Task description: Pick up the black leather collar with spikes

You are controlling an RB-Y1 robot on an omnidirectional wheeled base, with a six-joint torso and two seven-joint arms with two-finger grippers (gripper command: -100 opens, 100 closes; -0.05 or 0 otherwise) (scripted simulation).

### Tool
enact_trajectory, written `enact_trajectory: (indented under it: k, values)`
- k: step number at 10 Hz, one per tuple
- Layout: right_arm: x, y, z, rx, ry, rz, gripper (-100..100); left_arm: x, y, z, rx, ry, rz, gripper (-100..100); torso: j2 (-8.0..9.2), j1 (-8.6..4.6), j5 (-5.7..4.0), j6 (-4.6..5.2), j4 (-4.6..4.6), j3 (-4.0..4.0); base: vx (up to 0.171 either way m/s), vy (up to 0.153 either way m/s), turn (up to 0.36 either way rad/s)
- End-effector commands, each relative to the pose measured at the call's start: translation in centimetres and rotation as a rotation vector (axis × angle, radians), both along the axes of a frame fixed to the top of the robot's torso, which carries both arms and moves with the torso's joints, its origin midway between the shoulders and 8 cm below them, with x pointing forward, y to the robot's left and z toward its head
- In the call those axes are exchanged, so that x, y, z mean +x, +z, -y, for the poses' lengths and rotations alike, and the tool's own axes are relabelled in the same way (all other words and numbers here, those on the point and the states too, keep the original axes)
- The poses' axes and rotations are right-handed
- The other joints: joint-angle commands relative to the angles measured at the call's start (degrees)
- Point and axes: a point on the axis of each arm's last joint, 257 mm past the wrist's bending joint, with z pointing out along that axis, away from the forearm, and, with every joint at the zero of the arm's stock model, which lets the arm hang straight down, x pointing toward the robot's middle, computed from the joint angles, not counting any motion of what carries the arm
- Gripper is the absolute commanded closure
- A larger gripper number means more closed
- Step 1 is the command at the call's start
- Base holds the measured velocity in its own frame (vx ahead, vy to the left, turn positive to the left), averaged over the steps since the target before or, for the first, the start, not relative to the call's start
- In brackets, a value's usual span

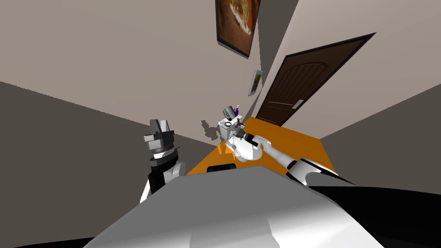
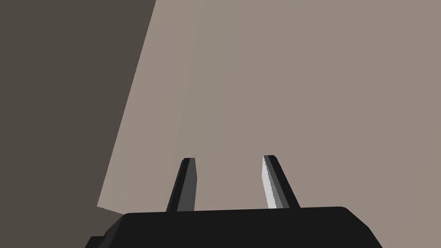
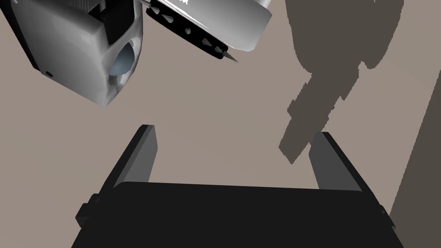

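Your right hand (image 3: 234,130) is spread wide and empty in front of the beige wall, likely so that it can straddle the collar (image 3: 189,32), which lies just past the fingertips and nearer one finger than the other. The collar is a flat black band set with small grey cones and one sharp spike at its end, pressed against a smooth white rounded thing (image 3: 254,26) beside a blocky grey box (image 3: 73,51). Your left hand (image 2: 229,157) is raised aside, fingers apart on nothing, probably to keep clear.
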Motion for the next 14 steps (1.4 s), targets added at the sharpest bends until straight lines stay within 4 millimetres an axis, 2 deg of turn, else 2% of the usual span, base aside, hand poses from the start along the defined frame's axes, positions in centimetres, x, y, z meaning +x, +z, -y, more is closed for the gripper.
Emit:
enact_trajectory:
  k: [1,4,5,6,9,14]
  values:
    - [0.1,-0.6,0.4,-0.015,-0.003,-0.003,-100,0.0,0.0,0.0,0.0,0.0,0.0,0,0.0,0.0,0.0,0.0,0.0,0.0,0.001,0.017,-0.01]
    - [1.5,-1.4,2.6,-0.184,0.026,0.02,-100,0.0,0.0,0.0,0.0,0.0,0.0,0,0.01,0.01,0.0,0.0,0.0,0.0,0.003,0.053,0.072]
    - [1.4,-2.2,3.6,-0.194,0.01,0.003,-100,0.0,0.0,0.0,0.0,0.0,0.0,0,-0.01,0.09,0.02,-0.03,0.0,-0.01,0.009,0.066,0.042]
    - [2.1,-2.1,4.3,-0.27,0.031,0.02,-100,0.0,0.0,0.0,0.0,0.0,0.0,0,-0.01,0.09,0.02,0.0,0.0,-0.01,0.006,0.084,0.088]
    - [2.5,-3.3,6.9,-0.361,0.023,0.006,-100,0.0,0.0,0.0,0.0,0.0,0.0,0,-0.03,0.11,0.03,-0.02,0.0,-0.01,0.015,0.062,0.057]
    - [3.9,-3.6,11.2,-0.581,0.053,0.016,-100,0.0,0.0,0.0,0.0,0.0,0.0,0,-0.02,0.07,0.02,0.01,-0.01,-0.01,0.014,0.067,0.065]
